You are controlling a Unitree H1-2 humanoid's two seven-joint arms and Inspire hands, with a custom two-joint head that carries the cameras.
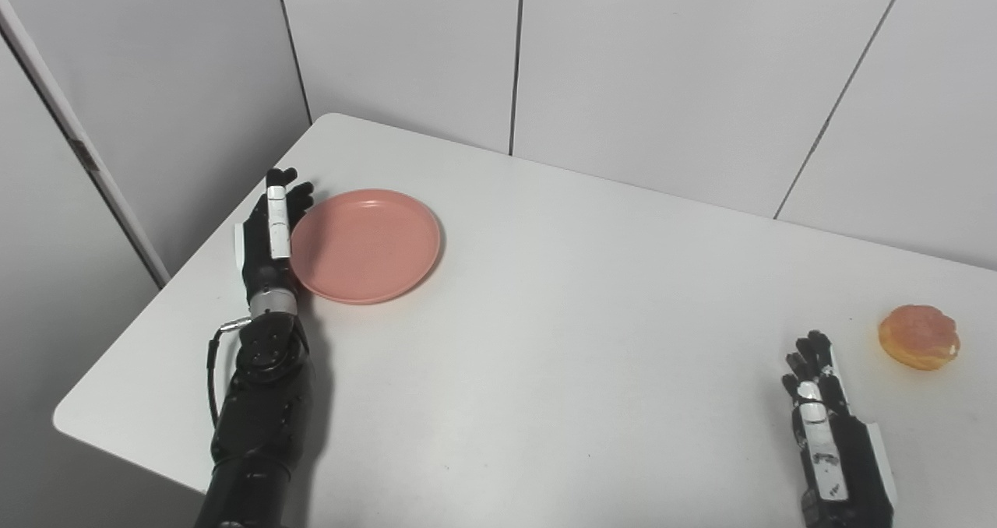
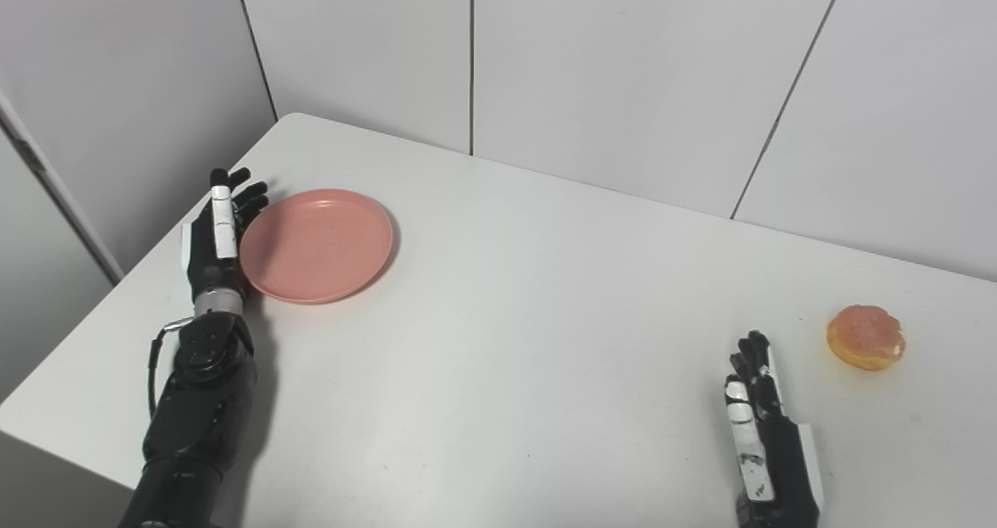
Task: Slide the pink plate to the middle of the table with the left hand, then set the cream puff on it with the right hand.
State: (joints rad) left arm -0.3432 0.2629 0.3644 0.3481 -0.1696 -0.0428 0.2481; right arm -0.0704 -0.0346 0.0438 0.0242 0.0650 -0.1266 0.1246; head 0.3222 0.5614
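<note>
Pink plate (image 1: pixel 364 245): located on the far-left part of the white counter (image 1: pixel 561 318), lying flat, upright and empty. It sits well left of the counter's middle.

Left hand (image 1: pixel 269 236): positioned at the plate's left edge, standing on its side with fingers (image 1: pixel 274 201) extended and pointing toward the far side. The palm side faces the plate rim and appears to touch it; actual contact cannot be confirmed from either view. The hand is released: fingers are straight, slightly apart, and grasp nothing. The left forearm (image 1: pixel 261 403) runs from the near-left counter edge up to the hand.

Cream puff (image 1: pixel 919 336): resting on the counter at the near-right, round, golden-orange with a paler band at its lower right side. It is well apart from the plate.

Right hand (image 1: pixel 826 419): resting at the near-right edge of the views, just left of and nearer than the cream puff, not touching it. Fingers are extended toward the far side and close together but not curled. The hand is released and holds nothing.

Grey wall panels (image 1: pixel 646 68) stand behind the counter's far edge.
</note>
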